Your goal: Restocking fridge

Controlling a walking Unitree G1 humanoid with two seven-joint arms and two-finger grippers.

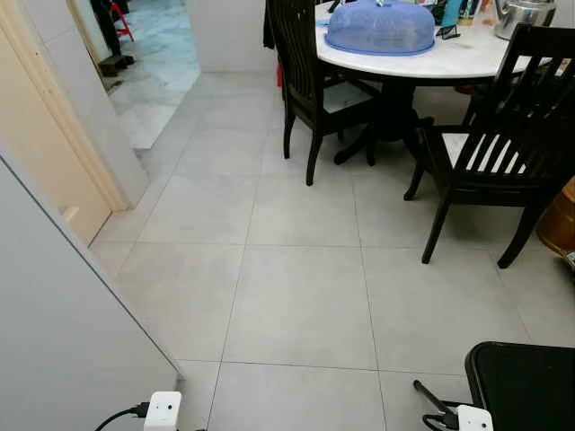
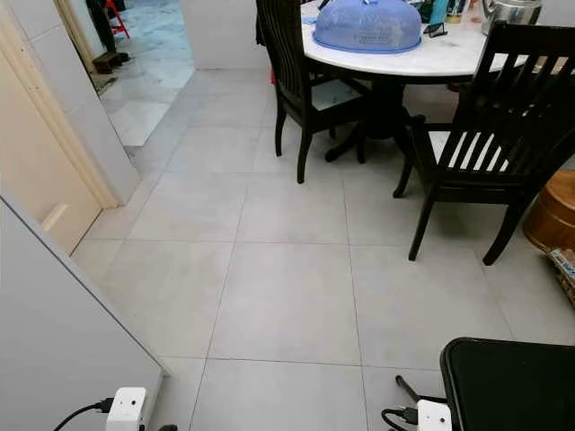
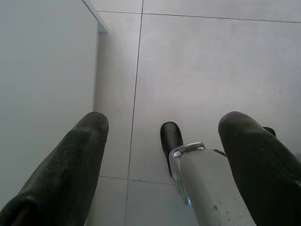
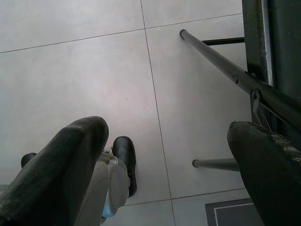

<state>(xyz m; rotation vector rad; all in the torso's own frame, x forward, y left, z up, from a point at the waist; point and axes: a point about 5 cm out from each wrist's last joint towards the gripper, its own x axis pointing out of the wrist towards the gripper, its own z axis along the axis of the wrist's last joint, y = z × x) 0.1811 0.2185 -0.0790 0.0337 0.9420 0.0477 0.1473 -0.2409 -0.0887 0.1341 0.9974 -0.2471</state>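
Observation:
A tall flat grey panel (image 1: 63, 314) rises at my left; it looks like a side or door of an appliance, and I cannot tell whether it is the fridge. It appears in the left wrist view as a pale wall (image 3: 42, 70). My left gripper (image 3: 164, 120) hangs beside it, pointing down at the floor tiles, open and empty. My right gripper (image 4: 164, 127) also hangs low over the tiles, open with nothing between its fingers. The white wrist units (image 1: 163, 411) (image 1: 473, 418) show at the bottom of the eye views. No groceries are in sight.
A round white table (image 1: 449, 58) with a blue food cover (image 1: 380, 27) stands ahead right, with dark wooden chairs (image 1: 499, 153) (image 1: 305, 81) around it. A black seat on metal legs (image 1: 526, 386) (image 4: 221, 66) is close at my right. A doorway (image 1: 153, 54) opens at the far left.

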